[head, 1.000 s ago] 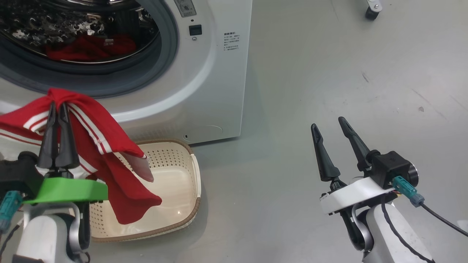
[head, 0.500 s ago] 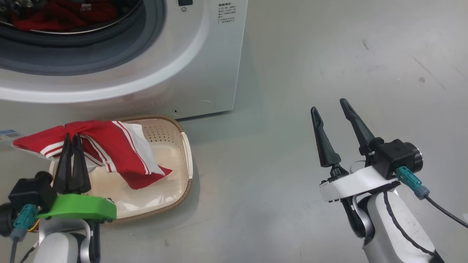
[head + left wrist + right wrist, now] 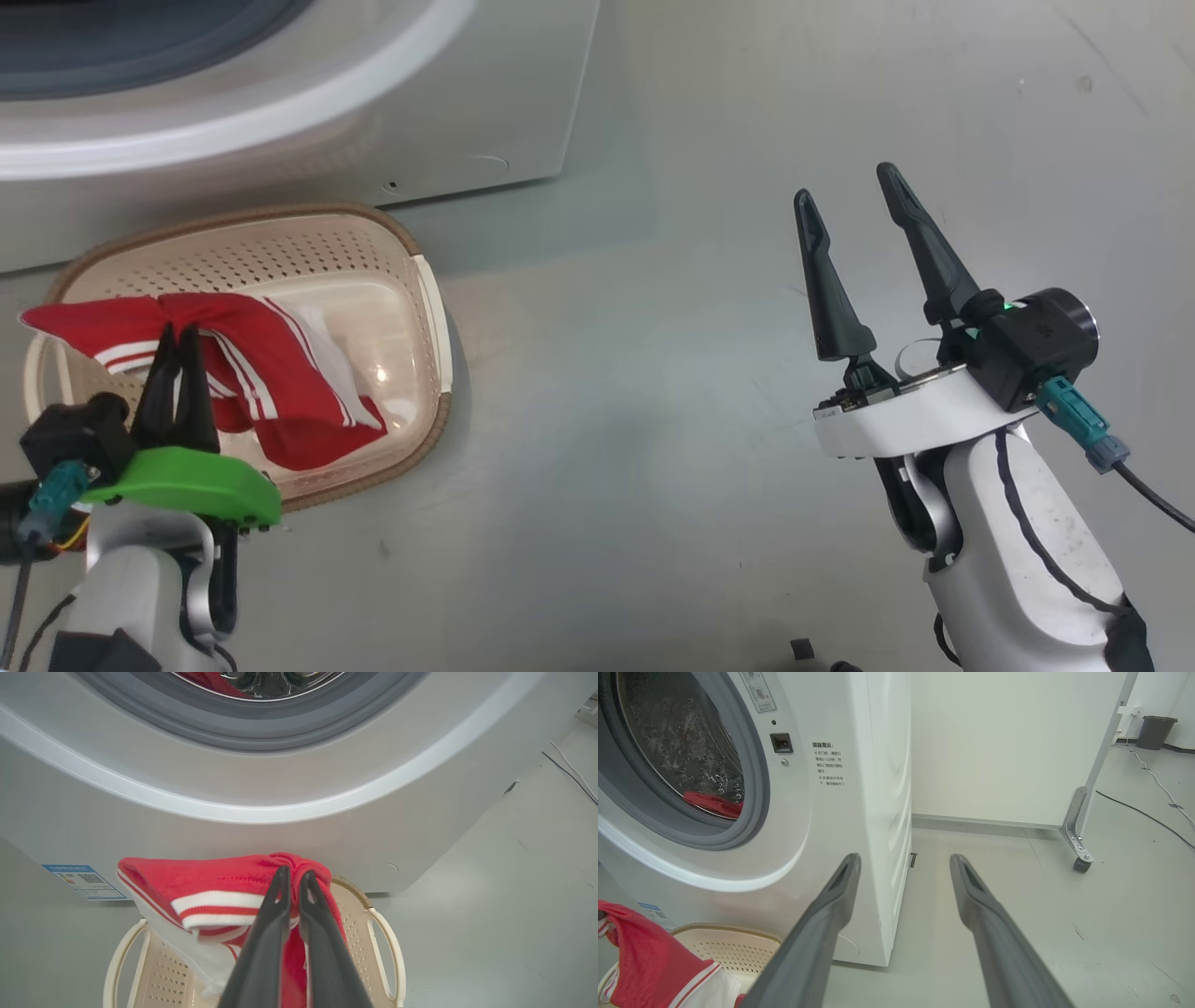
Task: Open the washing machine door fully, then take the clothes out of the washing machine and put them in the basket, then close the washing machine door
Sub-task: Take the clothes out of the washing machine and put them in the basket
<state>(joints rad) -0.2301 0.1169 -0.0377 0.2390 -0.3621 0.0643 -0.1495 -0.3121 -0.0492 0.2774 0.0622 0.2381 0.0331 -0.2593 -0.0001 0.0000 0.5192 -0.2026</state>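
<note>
My left gripper (image 3: 177, 331) is shut on a red garment with white stripes (image 3: 271, 373), which hangs over the cream basket (image 3: 280, 243), its lower end resting inside. In the left wrist view the fingers (image 3: 294, 872) pinch the bunched fabric (image 3: 210, 882) above the basket (image 3: 387, 947), just in front of the washing machine (image 3: 280, 788). More red clothes (image 3: 714, 804) lie in the drum of the washing machine (image 3: 859, 812). My right gripper (image 3: 845, 182) is open and empty over bare floor to the right. The washing machine door is out of view.
The basket stands on the grey floor against the machine's front. A blue label (image 3: 84, 881) is on the machine's lower left. Beyond the machine are a white wall, a metal leg on a caster (image 3: 1078, 858), a floor cable (image 3: 1143, 816) and a dark bin (image 3: 1155, 730).
The head camera has tilted down, so the drum has left its view. My left gripper has lowered the garment from above the basket until its end rests inside. The right gripper stays open.
</note>
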